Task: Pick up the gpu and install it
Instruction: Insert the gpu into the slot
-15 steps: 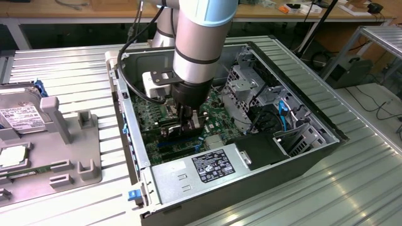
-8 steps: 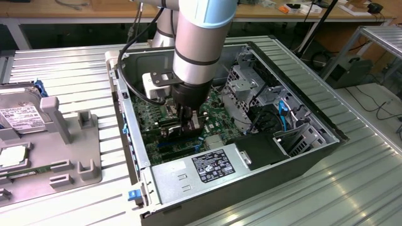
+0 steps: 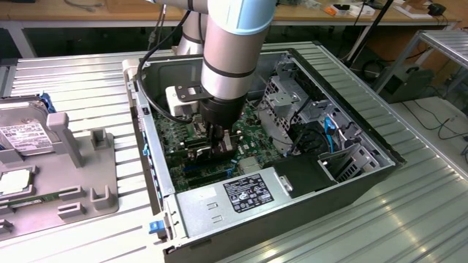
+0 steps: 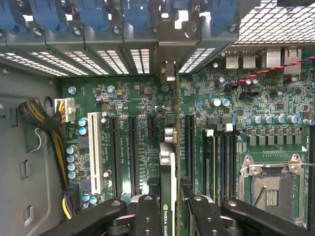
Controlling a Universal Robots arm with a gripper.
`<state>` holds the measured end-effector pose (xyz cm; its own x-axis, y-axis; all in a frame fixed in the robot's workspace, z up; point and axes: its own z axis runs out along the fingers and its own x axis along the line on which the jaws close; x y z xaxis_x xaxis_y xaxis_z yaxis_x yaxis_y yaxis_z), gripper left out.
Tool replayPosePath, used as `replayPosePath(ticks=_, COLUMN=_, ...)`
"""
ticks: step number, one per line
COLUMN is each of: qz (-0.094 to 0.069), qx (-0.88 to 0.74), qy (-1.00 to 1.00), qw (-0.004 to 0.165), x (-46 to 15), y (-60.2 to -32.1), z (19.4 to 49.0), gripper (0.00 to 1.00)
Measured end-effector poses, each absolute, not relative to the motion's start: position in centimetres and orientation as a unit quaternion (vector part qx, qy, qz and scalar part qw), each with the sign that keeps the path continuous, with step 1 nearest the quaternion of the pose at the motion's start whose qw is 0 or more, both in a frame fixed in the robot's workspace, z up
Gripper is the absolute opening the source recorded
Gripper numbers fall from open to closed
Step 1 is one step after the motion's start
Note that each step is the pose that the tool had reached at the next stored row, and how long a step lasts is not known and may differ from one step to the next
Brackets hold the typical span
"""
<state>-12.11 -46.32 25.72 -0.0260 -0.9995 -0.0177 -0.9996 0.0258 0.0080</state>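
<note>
The gpu [image 4: 167,164] stands edge-on between my gripper's [image 4: 170,204] black fingers [image 4: 146,216], which are shut on it. Its pale bracket end reaches toward the rear slot openings of the case [image 4: 166,69]. The card hangs just over the green motherboard [image 4: 128,98], in line with the long black expansion slots [image 4: 134,152]; I cannot tell whether it touches a slot. In the exterior view the gripper [image 3: 218,145] is lowered inside the open computer case [image 3: 365,137], with the gpu [image 3: 227,141] showing pale beside it.
A white slot [image 4: 94,152], a braided cable bundle [image 4: 44,123] and the CPU socket [image 4: 268,184] flank the card. The power supply [image 3: 234,197] and drive cage [image 3: 285,104] crowd the case. A grey fixture tray [image 3: 80,181] with a hard drive [image 3: 22,137] lies at the exterior view's left.
</note>
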Motion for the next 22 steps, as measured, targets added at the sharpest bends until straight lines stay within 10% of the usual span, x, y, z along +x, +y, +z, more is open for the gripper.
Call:
replayPosePath(ticks=19, qz=0.006, qx=-0.698, qy=0.716, qw=0.008, x=-12.12, y=-46.3, z=25.46, gripper=0.28)
replayPosePath(ticks=22, qz=0.005, qx=-0.698, qy=0.716, qw=0.007, x=-12.13, y=-46.32, z=25.51, gripper=0.46)
